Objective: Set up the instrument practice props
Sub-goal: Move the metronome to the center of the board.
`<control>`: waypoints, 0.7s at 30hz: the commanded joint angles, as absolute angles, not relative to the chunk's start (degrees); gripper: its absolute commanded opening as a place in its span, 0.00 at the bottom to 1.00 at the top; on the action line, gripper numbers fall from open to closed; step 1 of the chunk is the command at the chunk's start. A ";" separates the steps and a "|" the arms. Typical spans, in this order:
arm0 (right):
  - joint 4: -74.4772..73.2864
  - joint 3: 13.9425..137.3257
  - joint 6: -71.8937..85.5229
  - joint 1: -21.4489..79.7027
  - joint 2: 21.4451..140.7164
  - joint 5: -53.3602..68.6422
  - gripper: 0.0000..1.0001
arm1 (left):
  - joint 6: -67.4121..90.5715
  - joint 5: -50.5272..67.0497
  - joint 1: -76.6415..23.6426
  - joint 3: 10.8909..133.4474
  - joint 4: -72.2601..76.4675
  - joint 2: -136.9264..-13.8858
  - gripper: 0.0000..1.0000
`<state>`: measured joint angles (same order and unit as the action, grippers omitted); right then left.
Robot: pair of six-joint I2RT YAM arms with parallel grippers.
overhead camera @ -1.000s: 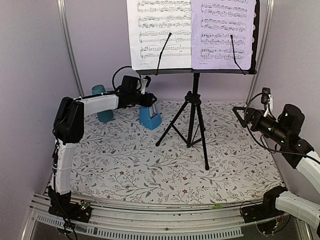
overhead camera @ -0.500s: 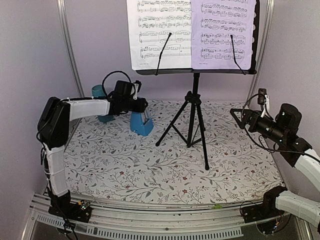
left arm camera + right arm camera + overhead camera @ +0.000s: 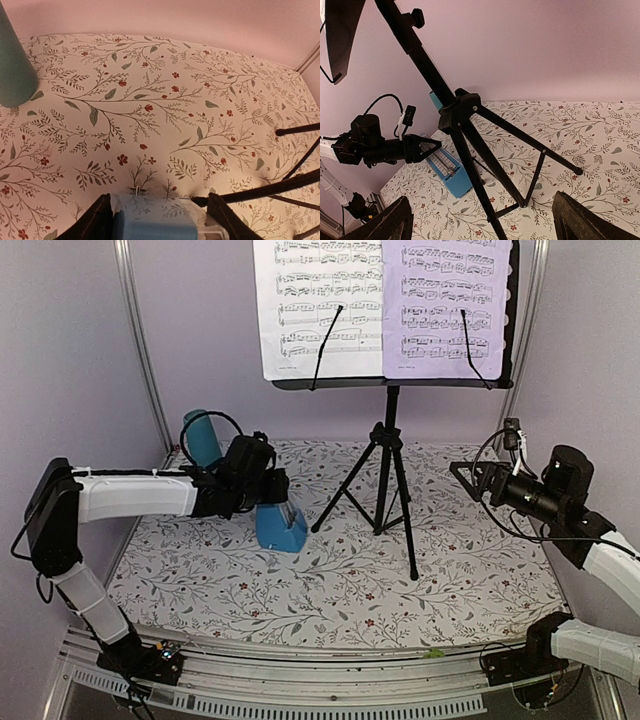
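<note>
The black tripod music stand point(image 3: 390, 455) rises at the back centre. Its tray point(image 3: 392, 382) carries a white sheet-music page point(image 3: 320, 305) and a lavender page point(image 3: 450, 302), each under a wire clip. The small blue metronome point(image 3: 281, 527) leans left of the stand's legs, its base at or just above the cloth. My left gripper point(image 3: 274, 502) is shut on its upper part. In the left wrist view the metronome's top point(image 3: 155, 231) fills the gap between the dark fingers point(image 3: 95, 222). My right gripper point(image 3: 468, 476) hangs open in the air right of the stand point(image 3: 470, 150), empty.
A tall teal cup point(image 3: 203, 440) stands at the back left, just behind my left forearm, and shows in the left wrist view point(image 3: 12, 65). The stand's legs point(image 3: 410, 530) splay over the floral cloth point(image 3: 330, 590). Metal frame posts point(image 3: 140, 350) flank the walls.
My left arm has swung toward the near side, carrying the metronome away from the cup. The right gripper has drifted slightly left, still open.
</note>
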<state>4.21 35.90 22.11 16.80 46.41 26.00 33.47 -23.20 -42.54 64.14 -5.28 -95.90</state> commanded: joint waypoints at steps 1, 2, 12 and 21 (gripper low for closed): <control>6.10 35.06 22.68 17.94 46.52 27.44 0.99 | 42.52 -24.07 -45.56 60.20 -12.21 -94.19 0.40; 6.09 35.02 22.61 17.98 46.44 27.52 0.99 | 40.93 -23.18 -45.64 59.78 -11.94 -93.54 0.43; 5.43 34.75 20.58 19.56 47.06 28.88 0.99 | 23.42 -9.85 -46.35 53.27 -9.31 -85.81 0.46; 3.56 33.86 16.47 24.67 46.68 27.08 0.99 | 14.30 -3.05 -47.27 49.82 -8.67 -83.17 0.79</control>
<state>4.23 34.63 18.96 22.35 47.00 28.03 17.04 -6.96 -46.13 51.79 -5.50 -83.22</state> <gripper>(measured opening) 0.989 0.720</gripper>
